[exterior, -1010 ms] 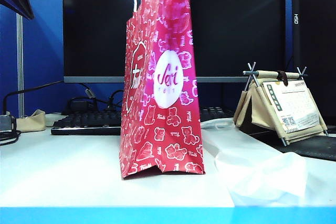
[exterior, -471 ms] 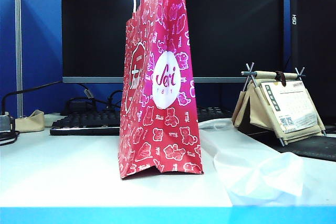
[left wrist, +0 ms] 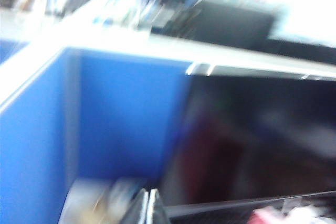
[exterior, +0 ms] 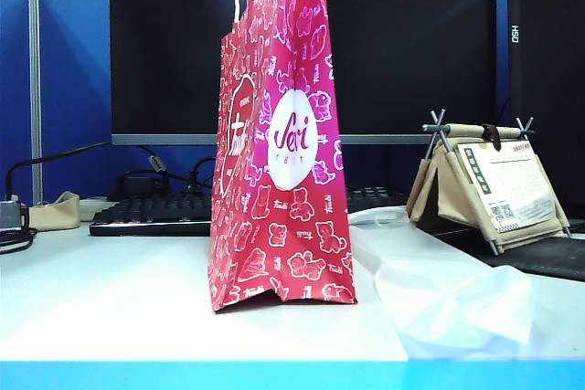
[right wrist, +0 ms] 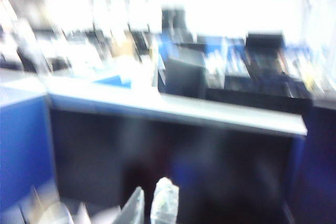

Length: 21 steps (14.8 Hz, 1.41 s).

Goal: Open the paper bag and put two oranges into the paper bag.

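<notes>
- paper bag (exterior: 279,148) upright on the white table (exterior: 110,299), in front of the keyboard (exterior: 151,212)
- left gripper (left wrist: 147,208) – fingers together, raised, blurred
- right gripper (right wrist: 152,205) – closed, empty, blurred

low table-level exterior view; wrist views raised, blurred

exterior: sharp, evenly lit | both wrist views: motion-blurred, glaring background

keyboard (exterior: 151,214) behind | plastic bag (exterior: 452,294) right | desk calendar (exterior: 489,184) far right
</notes>
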### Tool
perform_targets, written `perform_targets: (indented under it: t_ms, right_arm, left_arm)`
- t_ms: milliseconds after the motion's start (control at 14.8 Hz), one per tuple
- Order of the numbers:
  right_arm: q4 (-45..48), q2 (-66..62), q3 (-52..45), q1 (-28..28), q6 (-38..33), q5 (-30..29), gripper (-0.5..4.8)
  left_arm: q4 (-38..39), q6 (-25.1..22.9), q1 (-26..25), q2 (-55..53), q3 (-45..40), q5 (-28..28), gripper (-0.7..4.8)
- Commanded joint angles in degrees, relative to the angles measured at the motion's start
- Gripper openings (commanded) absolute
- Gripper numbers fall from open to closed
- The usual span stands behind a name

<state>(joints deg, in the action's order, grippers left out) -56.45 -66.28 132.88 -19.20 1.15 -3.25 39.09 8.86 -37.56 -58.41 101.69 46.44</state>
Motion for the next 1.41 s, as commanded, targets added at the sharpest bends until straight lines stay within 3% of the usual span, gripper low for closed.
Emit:
perform_targets:
  t_ms: [67,135,269,404,606,741,876,1010,1078,1145,1212,1347,1414]
  right_arm:
    - [-5.11,0.33,-5.27,-0.02,2.51,5.05,0.35]
    - [-1.84,1.31,-9.11,-0.02,2.29,4.7,0.35]
    - [7.04,4.37,-18.27,-0.15,0.5,2.4,0.35]
    - [17.0,9.09,-30.8,-0.17,-2.95,-0.5,0.35]
    - [24.11,18.62,-50.31,-0.15,-0.48,-0.11,0.35]
    - [34.05,33.11,-71.78,-0.17,-2.62,-0.09,0.35]
    - [47.91,53.02,-94.01,-0.15,-11.37,1.95,0.35]
    - [51.65,66.42,-106.31,-0.15,-15.74,3.45,0.35]
    - [51.82,66.07,-109.31,-0.04,-16.33,4.37,0.35]
    - [50.82,62.03,-112.89,-0.24,-19.21,2.21,0.35]
    - [51.06,60.81,-114.71,-0.09,-21.57,2.32,0.35]
    - [51.1,59.69,-119.36,-0.2,-22.21,2.29,0.35]
    - [50.95,59.69,-121.66,-0.2,-22.16,3.87,0.35]
  left_arm:
    - [-2.08,4.31,0.17,4.39,-0.76,0.76,0.17]
    - [-3.52,6.23,2.25,7.08,-4.2,0.74,0.17]
    - [-7.54,6.56,11.15,14.29,-14.64,-0.09,0.16]
    - [-11.98,6.1,19.32,24.96,-27.98,-5.57,-0.06]
    - [-12.68,0.52,22.47,38.77,-40.48,-6.1,-0.06]
    - [-8.15,-2.95,28.59,48.48,-50.1,-8.85,-0.06]
    - [-9.03,-2.8,34.18,55.54,-60.65,-22.8,-0.06]
    - [-9.55,-2.97,40.52,57.86,-68.48,-27.1,-0.06]
    - [-9.84,-2.91,43.25,58.05,-71.54,-31.08,-0.06]
    - [-17.42,1.07,46.12,58.01,-76.76,-37.07,-0.06]
    - [-18.67,5.03,46.16,57.96,-78.55,-42.6,-0.06]
    - [-19.04,6.43,46.16,57.92,-83.71,-49.55,-0.06]
    - [-19.85,6.84,46.16,57.92,-86.75,-50.29,-0.06]
